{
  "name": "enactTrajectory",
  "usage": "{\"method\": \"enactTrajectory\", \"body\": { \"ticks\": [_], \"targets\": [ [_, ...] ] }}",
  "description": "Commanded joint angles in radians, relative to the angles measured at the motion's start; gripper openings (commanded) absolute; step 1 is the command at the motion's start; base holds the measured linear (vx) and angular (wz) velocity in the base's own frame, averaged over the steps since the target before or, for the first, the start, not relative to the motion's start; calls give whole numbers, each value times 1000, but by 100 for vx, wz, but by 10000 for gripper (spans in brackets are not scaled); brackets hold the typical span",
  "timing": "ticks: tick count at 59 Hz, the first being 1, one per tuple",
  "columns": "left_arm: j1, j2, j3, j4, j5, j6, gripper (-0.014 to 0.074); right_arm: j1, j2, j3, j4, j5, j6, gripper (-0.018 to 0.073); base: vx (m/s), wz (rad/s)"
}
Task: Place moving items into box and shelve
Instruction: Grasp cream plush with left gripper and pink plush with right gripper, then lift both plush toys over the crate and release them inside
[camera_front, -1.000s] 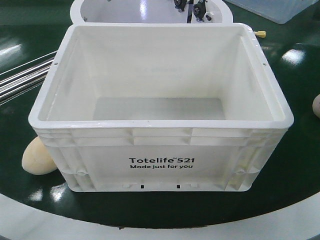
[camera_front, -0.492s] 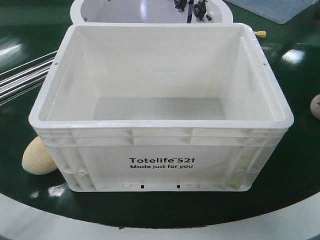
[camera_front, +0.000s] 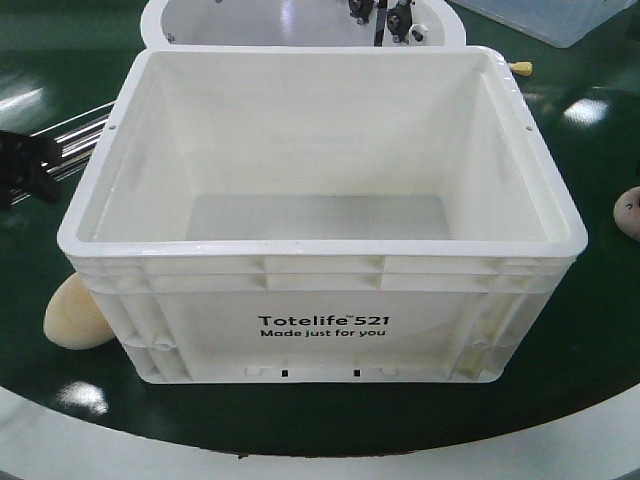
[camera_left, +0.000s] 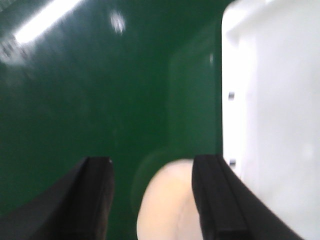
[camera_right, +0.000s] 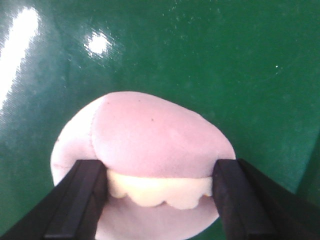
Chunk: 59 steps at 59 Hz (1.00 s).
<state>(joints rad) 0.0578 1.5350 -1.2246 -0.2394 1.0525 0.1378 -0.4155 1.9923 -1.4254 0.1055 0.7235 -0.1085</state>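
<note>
The white box (camera_front: 320, 330), printed "Totelife 521", stands empty in the middle of the green table. A tan-yellow moving item (camera_front: 75, 312) lies against its lower left corner. It shows in the left wrist view as a pale lump (camera_left: 167, 200) between the open left gripper (camera_left: 152, 162) fingers, nearer the right finger, beside the box wall (camera_left: 270, 100). The left gripper (camera_front: 22, 165) is a black shape at the left edge. A pinkish moving item (camera_front: 628, 212) lies at the right edge. The right gripper (camera_right: 160, 167) is open, its fingers straddling this pink item (camera_right: 150, 135) with its cream band.
A round white tub (camera_front: 300, 20) with black fittings stands behind the box. Metal rods (camera_front: 60, 135) lie at the left and a pale blue bin (camera_front: 560, 18) sits at the back right. The table's white rim (camera_front: 320, 462) runs along the front.
The black left gripper has come into the front view at the left edge. The pinkish item has shifted slightly left into view. The box and the tan item have stayed put.
</note>
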Motion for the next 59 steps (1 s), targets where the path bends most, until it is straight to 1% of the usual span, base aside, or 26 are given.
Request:
{"method": "enactTrajectory", "body": {
  "ticks": [1, 5, 9, 18, 19, 25, 31, 34, 38, 42, 48, 53, 54, 55, 56, 59],
  "targets": [
    [2, -4, -31, -33, 82, 35, 472, -5, -29, -17, 10, -12, -8, 511, 0, 0],
    [2, 4, -31, -47, 133, 62, 472, -5, -29, -17, 10, -14, -8, 511, 0, 0],
    [2, 4, -31, -86, 170, 107, 472, -5, -29, -17, 11, -18, -8, 511, 0, 0],
    [1, 8, -8, -196, 163, 211, 472, -5, -29, -17, 40, -26, -8, 511, 0, 0],
    [1, 23, 257, -185, -109, 266, 472, -5, -29, -17, 51, -29, -8, 511, 0, 0],
    [1, 28, 289, -185, -186, 266, 472, -5, -29, -17, 61, -29, -8, 510, 0, 0],
    [-3, 52, 317, -186, -233, 263, 463, -5, -29, -17, 59, -30, -12, 490, 0, 0],
    [-11, 70, 327, -184, -246, 241, 446, -5, -29, -17, 55, -30, -12, 468, 0, 0],
    [-27, 107, 331, -187, -249, 219, 406, -5, -29, -17, 55, -30, -11, 416, 0, 0],
    [-48, 141, 331, -187, -235, 214, 353, -5, -26, -17, 52, -30, -11, 337, 0, 0],
    [-70, 177, 331, -187, -219, 215, 197, -5, -23, -17, 52, -24, -6, 176, 0, 0],
    [-69, 182, 330, -194, -218, 215, 46, -5, -23, -17, 59, -26, -3, 55, 0, 0],
    [-69, 182, 329, -195, -218, 214, 33, -5, -23, -17, 60, -26, -3, 32, 0, 0],
    [-69, 180, 328, -196, -218, 213, -8, -5, -23, -17, 60, -29, -3, -1, 0, 0],
    [-69, 179, 326, -196, -220, 211, -10, -5, -23, -17, 61, -29, -3, -16, 0, 0],
    [-69, 171, 321, -195, -228, 186, -9, -5, -24, -17, 63, -32, -2, -15, 0, 0]
  ]
}}
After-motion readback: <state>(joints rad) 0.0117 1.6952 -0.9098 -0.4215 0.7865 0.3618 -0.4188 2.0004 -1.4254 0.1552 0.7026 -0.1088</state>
